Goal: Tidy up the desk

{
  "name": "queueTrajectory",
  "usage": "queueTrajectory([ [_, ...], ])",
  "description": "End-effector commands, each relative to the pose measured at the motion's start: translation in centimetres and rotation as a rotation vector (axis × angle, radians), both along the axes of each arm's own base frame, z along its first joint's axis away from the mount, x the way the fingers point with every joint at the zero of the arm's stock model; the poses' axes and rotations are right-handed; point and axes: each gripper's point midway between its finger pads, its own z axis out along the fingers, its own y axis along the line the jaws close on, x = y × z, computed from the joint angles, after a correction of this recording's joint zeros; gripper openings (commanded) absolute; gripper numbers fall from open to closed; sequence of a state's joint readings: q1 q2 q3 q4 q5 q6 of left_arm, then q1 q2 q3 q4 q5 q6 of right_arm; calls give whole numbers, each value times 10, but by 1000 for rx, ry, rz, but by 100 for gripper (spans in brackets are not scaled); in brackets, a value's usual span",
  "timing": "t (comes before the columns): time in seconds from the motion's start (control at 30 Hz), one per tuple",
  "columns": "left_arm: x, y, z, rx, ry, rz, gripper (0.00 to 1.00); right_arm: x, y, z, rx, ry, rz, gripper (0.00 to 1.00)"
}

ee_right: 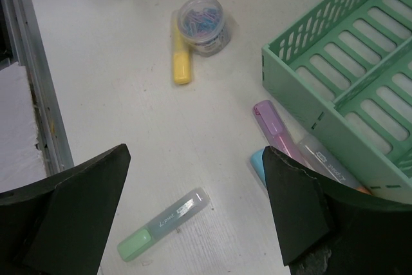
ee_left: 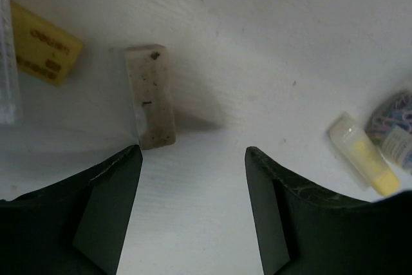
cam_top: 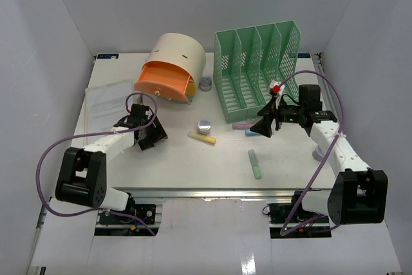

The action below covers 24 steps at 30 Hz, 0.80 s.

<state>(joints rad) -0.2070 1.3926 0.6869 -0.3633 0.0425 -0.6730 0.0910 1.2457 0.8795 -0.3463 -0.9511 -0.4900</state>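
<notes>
Recording the table as the wide white surface filling the middle of the overhead view, with a metal rail along its 6 o'clock edge.

Noting the left arm reaching in from 7 o'clock, left jaws standing apart and empty, held low over bare table. Finding, through the left wrist camera, a dirty white eraser lying at 11 o'clock of the gap, just beyond the left-side tip, and a yellow eraser farther out at 10 o'clock.

Noting the right arm reaching in from 5 o'clock, right jaws likewise standing apart, gripping nothing, raised above the table.

Logging a green file rack standing at 1 o'clock on the table and a cream-and-orange drawer box at 11 o'clock, with a small jar between them. Logging loose paper sheets at 9 o'clock.

Finding a jar of paper clips near the centre, touching or just beside a yellow highlighter at its 6 o'clock. Finding a pink highlighter and a blue highlighter lying by the foot of the rack, and a green highlighter lying alone at 5 o'clock of the centre, well apart from the others.
</notes>
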Motion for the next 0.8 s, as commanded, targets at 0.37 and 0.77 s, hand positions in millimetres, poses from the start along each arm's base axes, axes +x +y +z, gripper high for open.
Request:
queueTrajectory([
  [0.37, 26, 42, -14, 261, 19, 155, 62, -4, 4, 21, 45, -61, 36, 90],
  [0.77, 20, 34, -22, 288, 25, 121, 23, -2, -2, 23, 51, -64, 18, 90],
])
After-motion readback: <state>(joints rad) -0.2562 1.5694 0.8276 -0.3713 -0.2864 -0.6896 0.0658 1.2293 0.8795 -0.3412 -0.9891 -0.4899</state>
